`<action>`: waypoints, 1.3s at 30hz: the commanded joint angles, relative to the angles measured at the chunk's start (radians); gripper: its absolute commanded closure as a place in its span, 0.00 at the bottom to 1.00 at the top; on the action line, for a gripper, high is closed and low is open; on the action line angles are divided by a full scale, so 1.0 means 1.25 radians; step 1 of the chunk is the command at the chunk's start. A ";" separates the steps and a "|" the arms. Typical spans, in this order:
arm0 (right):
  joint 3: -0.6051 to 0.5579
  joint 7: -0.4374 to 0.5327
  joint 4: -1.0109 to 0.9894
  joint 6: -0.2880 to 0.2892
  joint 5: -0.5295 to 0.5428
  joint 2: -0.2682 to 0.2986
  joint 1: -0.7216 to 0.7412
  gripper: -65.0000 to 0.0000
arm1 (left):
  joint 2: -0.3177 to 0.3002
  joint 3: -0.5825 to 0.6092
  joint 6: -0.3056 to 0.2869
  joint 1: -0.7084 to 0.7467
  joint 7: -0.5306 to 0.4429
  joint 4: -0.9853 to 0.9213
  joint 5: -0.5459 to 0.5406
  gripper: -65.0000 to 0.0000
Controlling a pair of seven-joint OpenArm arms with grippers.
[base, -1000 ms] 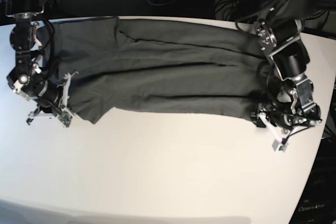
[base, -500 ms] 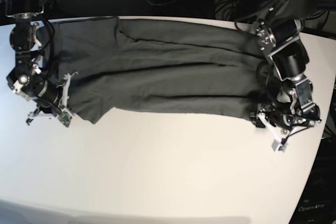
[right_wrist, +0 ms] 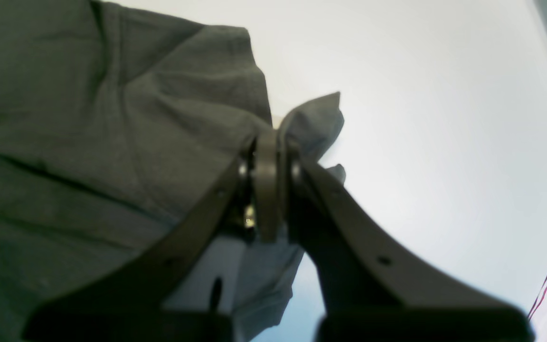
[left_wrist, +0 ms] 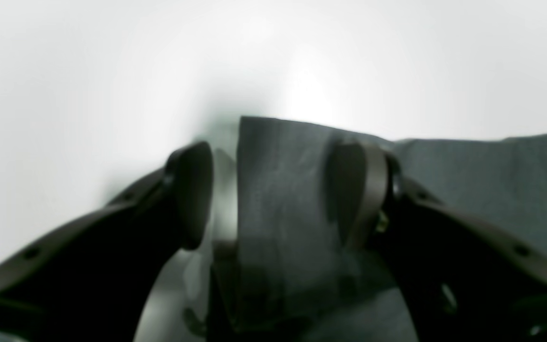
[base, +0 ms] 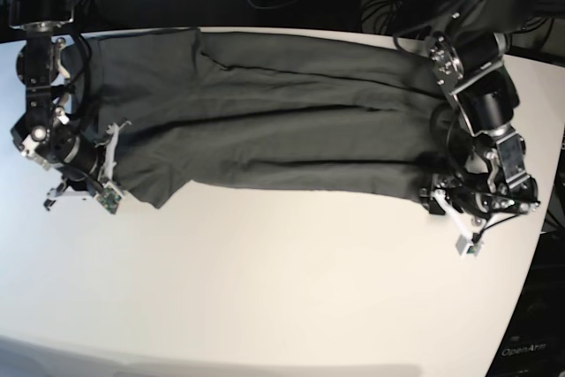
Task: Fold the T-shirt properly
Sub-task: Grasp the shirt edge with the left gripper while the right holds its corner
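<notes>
The T-shirt (base: pixel 265 116) lies spread lengthwise across the far half of the white table (base: pixel 282 289), reaching from near the table's left edge almost to its right edge in the base view, with long shallow creases running along it and its near hem roughly parallel to the table's front edge. No container shows in any view; the cloth rests straight on the tabletop.

The right gripper (right_wrist: pixel 273 156) is clenched on a bunched corner of the T-shirt (right_wrist: pixel 88 118): its two dark fingers (right_wrist: pixel 266 190) are pressed together with a small peak of grey fabric sticking out past the tips, above bare table (right_wrist: pixel 444 118).

The left gripper (left_wrist: pixel 273 190) stands released, jaws wide apart. A flap of the T-shirt (left_wrist: pixel 278 190) lies between them, one finger (left_wrist: pixel 190 190) over bare table (left_wrist: pixel 88 71) and the other over cloth; neither pad is visibly squeezing the fabric.

In the base view the left gripper (base: pixel 463 205) sits at the shirt's near right corner, the right gripper (base: pixel 93 178) at its near left corner.
</notes>
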 commanded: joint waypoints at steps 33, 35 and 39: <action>0.005 0.013 0.014 -0.007 0.003 0.004 0.014 0.99 | 0.044 0.050 -0.005 0.008 0.075 -0.066 0.013 0.40; 0.005 0.013 0.014 -0.007 0.003 0.004 0.014 0.99 | 0.044 0.050 -0.005 0.008 0.075 -0.066 0.013 0.40; 0.005 0.013 0.014 -0.007 0.003 0.004 0.014 0.99 | 0.042 0.050 -0.005 0.008 0.075 -0.066 0.013 0.42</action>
